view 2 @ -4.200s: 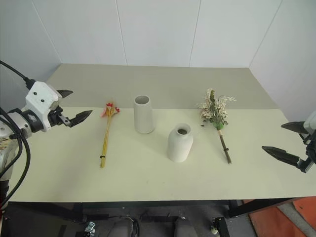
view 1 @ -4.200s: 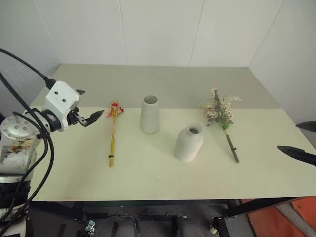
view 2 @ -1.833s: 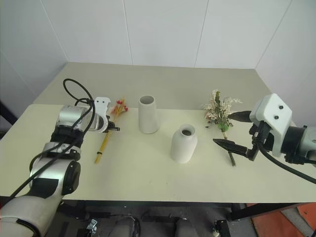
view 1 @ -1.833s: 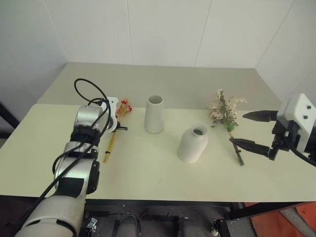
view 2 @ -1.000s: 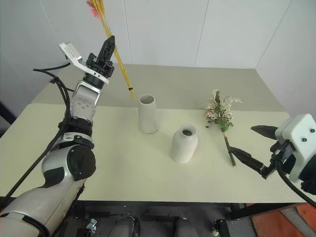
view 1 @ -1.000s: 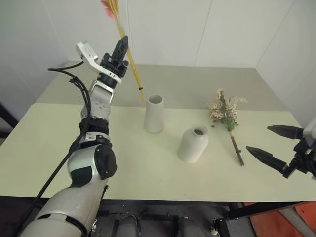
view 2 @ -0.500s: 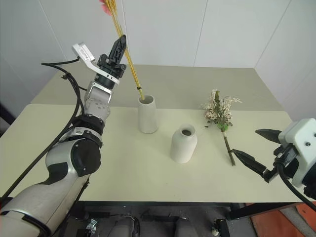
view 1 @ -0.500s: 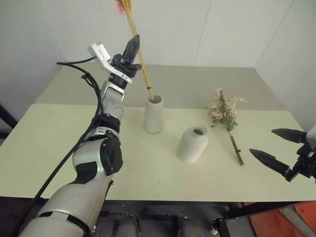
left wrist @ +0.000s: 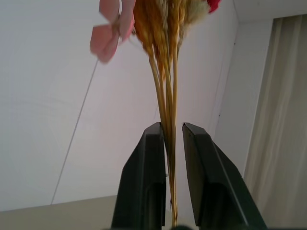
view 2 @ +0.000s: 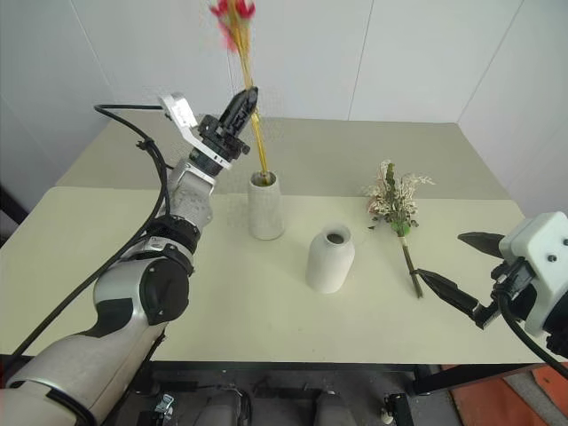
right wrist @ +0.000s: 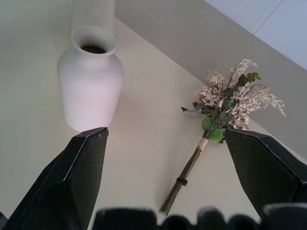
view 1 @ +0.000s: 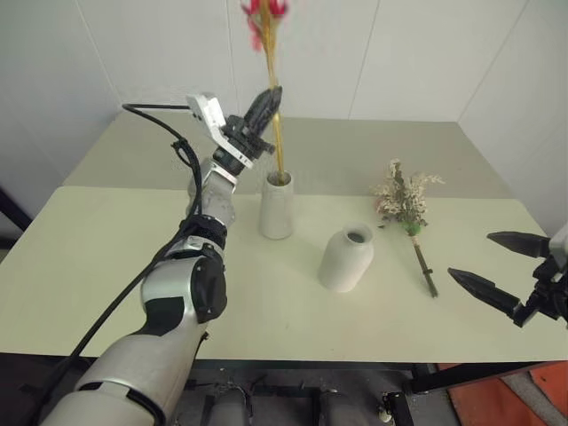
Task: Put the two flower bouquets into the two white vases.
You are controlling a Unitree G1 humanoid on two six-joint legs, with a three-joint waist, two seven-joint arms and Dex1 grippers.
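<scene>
**Slim bouquet going into tall vase, rose bouquet still on bench**

Handling: the slim bouquet (view 1: 271, 89) of long yellow stalks with small red flowers looks light, thin and fairly stiff, likely brittle if squeezed hard; best held mid-stalk, below the flower heads. The left end effector (view 1: 264, 108) has it there, raised above and just left of the tall tapered vase (view 1: 276, 205). In the left wrist view the stalks (left wrist: 168, 124) run between its two black fingers (left wrist: 146, 182) with a narrow gap on either side, so the grip looks slack or just letting go; hard to say whether the pads still touch. The stalk ends appear to sit inside the vase mouth, bunch near upright.

The bushier bouquet (right wrist: 225, 108) of pale roses, cream sprigs and green leaves lies flat on the bench (view 1: 106, 257), right of the rounder bottle-shaped vase (view 1: 346, 257). Soft, springy head, top-heavy; take it by the bound stem, near the tie. That vase has a small mouth and is empty. The right end effector (view 2: 461, 271) hangs at the near right with its jaws spread wide, holding nothing, near the stem end.

Versus a second ago: the slim bunch was tilted with its ends already at the tall vase's mouth; now it is steeper. The left arm has swung right. The right arm, both vases and the rose bouquet are unchanged.
</scene>
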